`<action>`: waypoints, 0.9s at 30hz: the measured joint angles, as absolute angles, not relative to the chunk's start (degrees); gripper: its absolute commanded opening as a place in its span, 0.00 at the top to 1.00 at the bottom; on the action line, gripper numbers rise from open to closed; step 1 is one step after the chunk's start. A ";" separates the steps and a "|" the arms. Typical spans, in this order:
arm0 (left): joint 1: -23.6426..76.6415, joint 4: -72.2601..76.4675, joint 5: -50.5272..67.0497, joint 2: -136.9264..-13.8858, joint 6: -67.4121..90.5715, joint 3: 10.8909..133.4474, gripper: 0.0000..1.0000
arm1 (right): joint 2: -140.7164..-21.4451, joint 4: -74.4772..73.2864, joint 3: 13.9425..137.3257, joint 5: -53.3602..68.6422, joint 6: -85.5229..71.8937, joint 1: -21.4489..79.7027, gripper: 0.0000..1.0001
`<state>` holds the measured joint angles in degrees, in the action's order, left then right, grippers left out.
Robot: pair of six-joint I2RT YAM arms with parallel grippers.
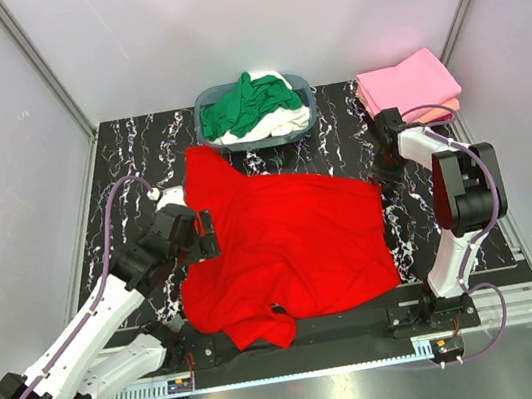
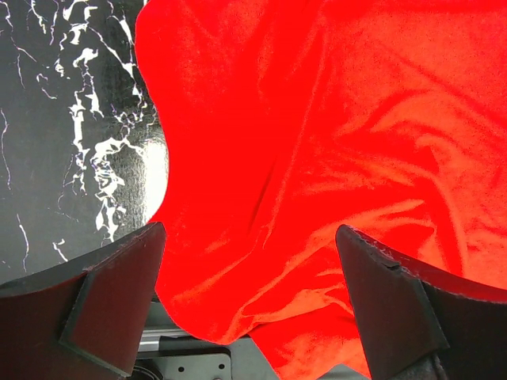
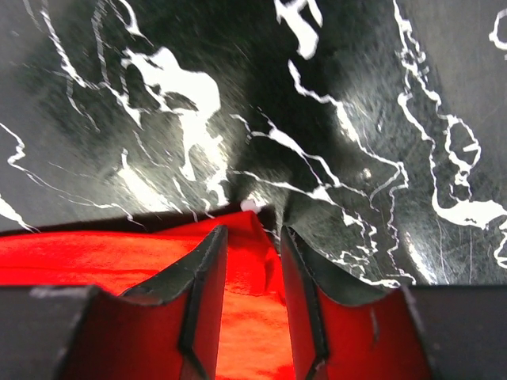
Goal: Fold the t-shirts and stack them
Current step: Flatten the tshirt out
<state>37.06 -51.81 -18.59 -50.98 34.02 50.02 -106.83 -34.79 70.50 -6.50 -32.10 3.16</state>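
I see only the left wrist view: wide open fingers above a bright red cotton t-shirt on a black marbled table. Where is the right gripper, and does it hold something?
Observer: The right gripper is at the right edge of the bright red cotton t-shirt. Its jaws stand close, with a corner of the cloth between them. I cannot tell if they pinch it.
Operator: Thank you. Is any shirt already folded somewhere?
Observer: Yes. A folded pink t-shirt lies on a salmon t-shirt at the far right corner of the black marbled table.
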 measured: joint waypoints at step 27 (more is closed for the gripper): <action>37.06 -51.77 -19.40 -51.18 34.02 50.00 0.05 | -112.49 -37.26 86.28 -7.92 -29.02 3.16 1.00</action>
<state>37.06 -51.77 -19.40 -51.18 34.02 50.00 -112.49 -37.26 86.28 -7.92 -29.02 3.16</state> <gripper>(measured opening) 0.951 0.012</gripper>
